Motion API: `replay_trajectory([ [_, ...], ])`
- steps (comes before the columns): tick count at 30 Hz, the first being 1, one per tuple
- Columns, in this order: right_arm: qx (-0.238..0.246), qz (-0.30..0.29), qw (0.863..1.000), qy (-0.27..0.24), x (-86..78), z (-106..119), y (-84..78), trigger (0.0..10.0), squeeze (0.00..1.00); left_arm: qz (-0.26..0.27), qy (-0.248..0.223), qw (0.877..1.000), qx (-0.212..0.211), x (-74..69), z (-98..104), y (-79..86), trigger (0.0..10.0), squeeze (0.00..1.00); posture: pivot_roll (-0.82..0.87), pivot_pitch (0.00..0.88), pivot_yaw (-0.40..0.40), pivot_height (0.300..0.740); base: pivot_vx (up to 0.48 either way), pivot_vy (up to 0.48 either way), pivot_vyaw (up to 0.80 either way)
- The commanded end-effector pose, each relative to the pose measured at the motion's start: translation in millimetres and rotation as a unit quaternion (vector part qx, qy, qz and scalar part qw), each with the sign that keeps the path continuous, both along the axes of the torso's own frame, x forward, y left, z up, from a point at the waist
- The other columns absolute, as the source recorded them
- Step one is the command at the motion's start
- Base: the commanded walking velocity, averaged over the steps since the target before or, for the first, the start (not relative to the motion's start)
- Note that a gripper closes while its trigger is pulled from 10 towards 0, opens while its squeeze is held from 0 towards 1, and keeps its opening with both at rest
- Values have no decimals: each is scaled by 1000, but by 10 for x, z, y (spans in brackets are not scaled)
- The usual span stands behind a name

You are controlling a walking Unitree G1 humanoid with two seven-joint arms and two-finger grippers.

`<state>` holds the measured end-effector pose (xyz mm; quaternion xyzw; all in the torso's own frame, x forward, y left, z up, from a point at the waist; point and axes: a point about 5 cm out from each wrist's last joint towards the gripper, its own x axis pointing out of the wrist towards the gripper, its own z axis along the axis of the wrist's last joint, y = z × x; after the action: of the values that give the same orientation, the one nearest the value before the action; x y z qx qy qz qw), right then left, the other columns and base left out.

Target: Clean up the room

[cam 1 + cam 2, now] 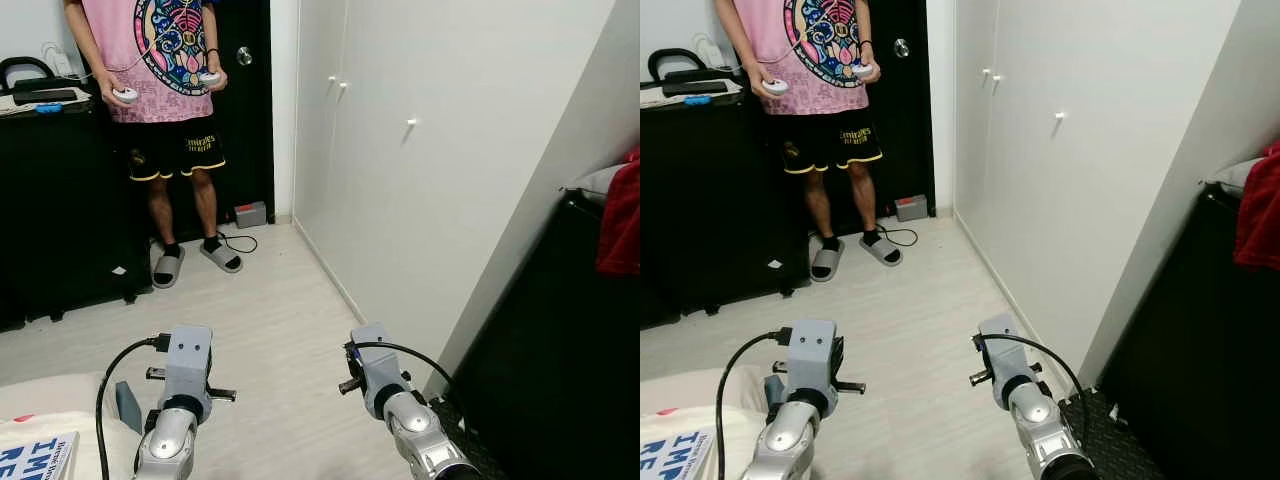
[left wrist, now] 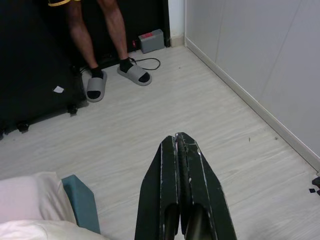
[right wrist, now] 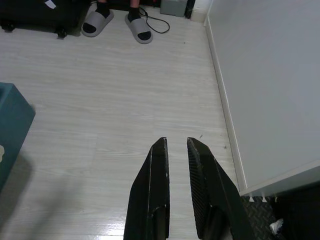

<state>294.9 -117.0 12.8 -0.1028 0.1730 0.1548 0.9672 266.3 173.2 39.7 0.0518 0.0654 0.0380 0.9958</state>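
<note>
At the lower left edge, a book (image 1: 40, 458) is cut off.

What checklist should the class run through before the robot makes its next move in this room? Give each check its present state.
1. Left gripper empty and shut: ok, fingers pressed together, holding nothing.
2. Right gripper empty: ok, fingers slightly apart, nothing between them.
3. Path ahead free of people: not ok, a person stands ahead on the floor, holding controllers.
4. Trip hazards: not ok, a black cable lies by the person's slippers.
5. Wardrobe doors on the robot's right closed: ok.
6. Item chosen to tidy: cannot tell; a red cloth lies at far right.
</note>
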Motion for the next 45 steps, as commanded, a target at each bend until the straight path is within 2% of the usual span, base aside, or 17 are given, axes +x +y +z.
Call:
replay_trajectory([
  [1, 4, -1, 1000, 0, 6, 5, 2, 10000, 0, -1, 10, 1000, 5, -12, -35, -7, 10000, 0, 53, 0, -40, 740, 0, 0, 0],
  [6, 4, 0, 1000, 0, 12, 9, 6, 10000, 0, 0, 10, 1000, 6, -15, -34, 1, 10000, 0, 54, 0, -40, 740, 0, 0, 0],
  [45, 3, -9, 1000, 13, 27, -4, -5, 10000, 0, 6, 18, 1000, 6, -44, -75, -13, 10000, 0, 49, 4, -42, 740, 0, 0, -800],
])
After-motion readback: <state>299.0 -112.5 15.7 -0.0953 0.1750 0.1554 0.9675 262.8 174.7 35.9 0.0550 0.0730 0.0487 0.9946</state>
